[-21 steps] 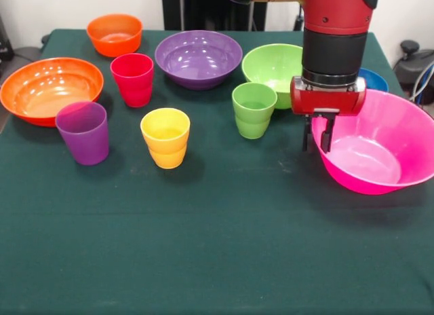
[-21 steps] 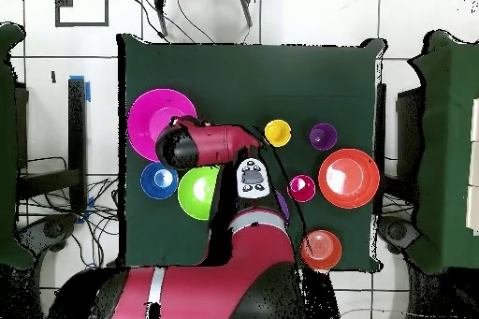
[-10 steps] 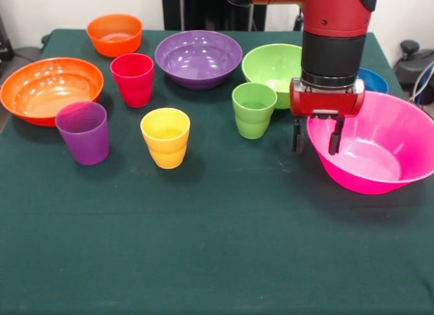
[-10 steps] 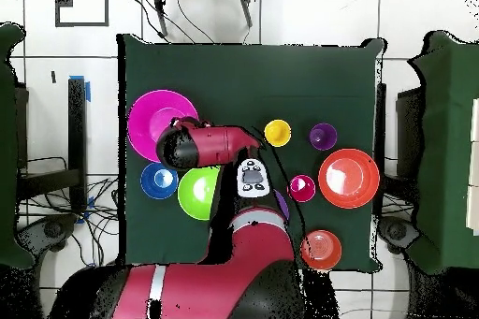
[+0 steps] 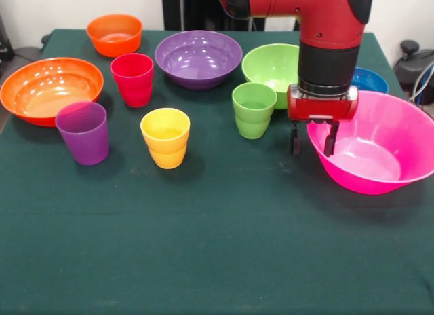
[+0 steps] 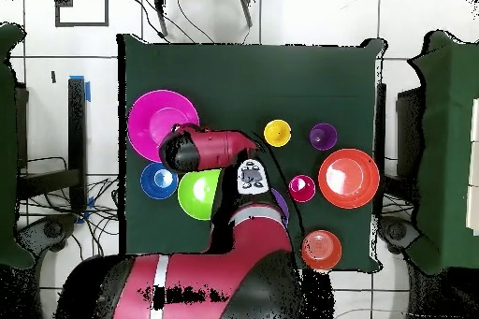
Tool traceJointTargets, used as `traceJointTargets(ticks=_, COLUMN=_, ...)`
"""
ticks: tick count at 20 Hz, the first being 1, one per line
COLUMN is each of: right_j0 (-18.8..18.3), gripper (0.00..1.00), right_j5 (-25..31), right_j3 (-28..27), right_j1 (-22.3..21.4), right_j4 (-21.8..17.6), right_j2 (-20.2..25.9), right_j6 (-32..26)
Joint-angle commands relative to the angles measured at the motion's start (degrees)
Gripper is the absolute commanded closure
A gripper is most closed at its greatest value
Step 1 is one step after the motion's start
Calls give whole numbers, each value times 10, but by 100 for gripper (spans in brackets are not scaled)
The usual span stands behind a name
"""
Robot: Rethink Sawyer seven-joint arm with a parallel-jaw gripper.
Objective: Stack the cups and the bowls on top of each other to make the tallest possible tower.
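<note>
Jaws spread wide across the pink bowl's rim, holding nothing.
From the front, the jaws (image 5: 312, 139) straddle the rim of the pink bowl (image 5: 380, 151); the green cup (image 5: 253, 110) stands just beside, and other cups and bowls sit apart on the desk (image 5: 217, 247). From overhead, the arm (image 6: 208, 147) covers the pink bowl's (image 6: 159, 121) edge.

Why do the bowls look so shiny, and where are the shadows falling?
Front view: white glare streaks inside the purple bowl and pink bowl, and soft shadows beside the yellow cup and purple cup, toward the right. Overhead view: the arm covers some dishes.
</note>
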Motion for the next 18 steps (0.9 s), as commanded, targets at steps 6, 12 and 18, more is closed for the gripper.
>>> traceJointTargets(ticks=6, right_j0=-33, gripper=0, right_j5=7, right_j3=24, right_j1=3, right_j4=-46, right_j2=58, right_j6=-8)
traceJointTargets(ticks=12, right_j0=-50, gripper=0, right_j5=20, right_j3=37, right_j1=-11, right_j4=-49, right_j2=77, right_j6=-17)
traceJointTargets(ticks=18, right_j0=-60, gripper=0, right_j5=37, right_j3=49, right_j1=-32, right_j4=-45, right_j2=91, right_j6=-19)
